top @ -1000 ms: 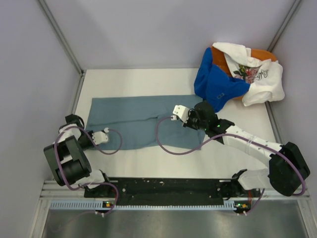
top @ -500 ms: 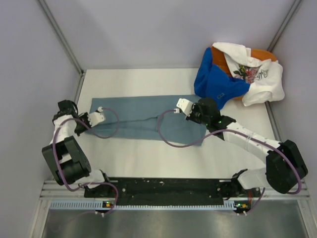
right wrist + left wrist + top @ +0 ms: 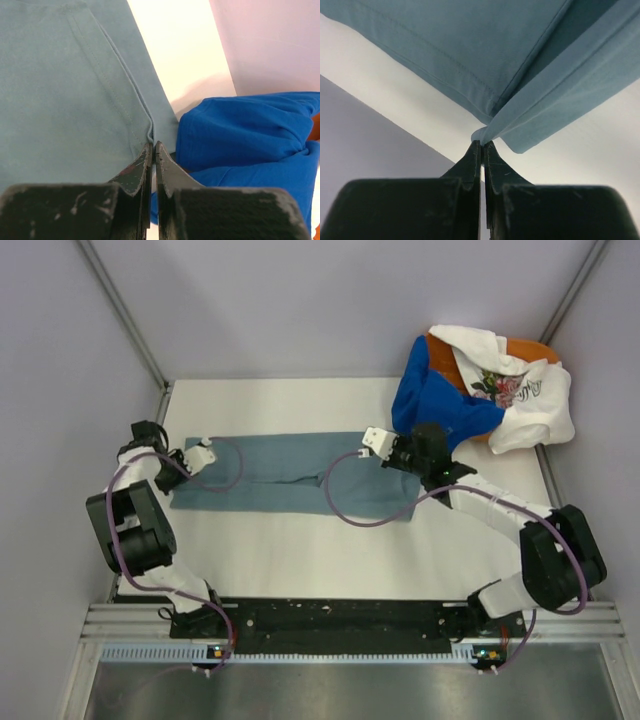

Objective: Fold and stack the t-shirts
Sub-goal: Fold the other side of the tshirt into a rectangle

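The slate-blue t-shirt [image 3: 290, 475] lies as a long folded band across the middle of the table. My left gripper [image 3: 200, 455] is shut on its left end, and the left wrist view shows the jaws [image 3: 483, 143] pinching a cloth corner [image 3: 485, 45]. My right gripper [image 3: 378, 440] is shut on its right end, the jaws [image 3: 152, 145] pinching a hem fold of the shirt [image 3: 65, 85]. The royal blue t-shirt [image 3: 440, 405], the white floral t-shirt [image 3: 510, 390] and the orange t-shirt [image 3: 530, 348] lie piled at the back right. The royal blue one also shows in the right wrist view [image 3: 250, 135].
The white table [image 3: 300, 550] is walled on the left, back and right. The pile of shirts sits close behind my right gripper. Purple cables loop over the slate-blue shirt near both grippers.
Both grippers have moved away from the near edge toward the back, carrying the shirt's near edge over it. The slate-blue shirt now lies as a narrower band.
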`<state>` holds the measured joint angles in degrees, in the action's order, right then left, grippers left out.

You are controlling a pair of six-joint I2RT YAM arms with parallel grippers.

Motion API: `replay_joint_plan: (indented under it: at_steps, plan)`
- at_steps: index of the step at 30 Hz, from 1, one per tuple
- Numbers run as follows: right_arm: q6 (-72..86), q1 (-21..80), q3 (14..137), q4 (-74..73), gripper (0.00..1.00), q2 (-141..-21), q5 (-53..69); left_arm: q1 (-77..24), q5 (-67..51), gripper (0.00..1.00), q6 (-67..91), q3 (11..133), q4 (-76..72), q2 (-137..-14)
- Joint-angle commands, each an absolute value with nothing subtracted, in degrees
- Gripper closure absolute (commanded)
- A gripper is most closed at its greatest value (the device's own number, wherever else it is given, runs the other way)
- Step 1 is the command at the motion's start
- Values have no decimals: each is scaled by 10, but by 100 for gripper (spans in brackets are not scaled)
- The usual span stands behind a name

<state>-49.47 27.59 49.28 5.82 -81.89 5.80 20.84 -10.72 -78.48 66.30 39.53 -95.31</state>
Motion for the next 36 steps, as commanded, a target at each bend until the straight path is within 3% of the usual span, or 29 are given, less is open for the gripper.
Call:
replay_joint_plan:
  at_steps: [1,10,25,29,31,33,36]
  plan:
    - [-526,247,526,128,100,-840,130,209,-54,100,-754,682,367,-975]
    - [-576,243,607,98,100,-942,105,205,-66,100,-725,678,337,-983]
    - [-564,229,626,93,100,-985,71,186,-29,99,-691,698,322,-1026]
    - [-556,229,637,98,100,-1005,72,185,-30,90,-675,708,322,-1034]
    - [-549,229,646,99,100,-1019,56,185,-28,77,-664,710,321,-1039]
    - [-536,229,662,107,91,-1037,34,184,-23,61,-650,716,321,-1043]
    - [-509,229,695,104,65,-1062,7,182,-14,49,-610,734,329,-1053]
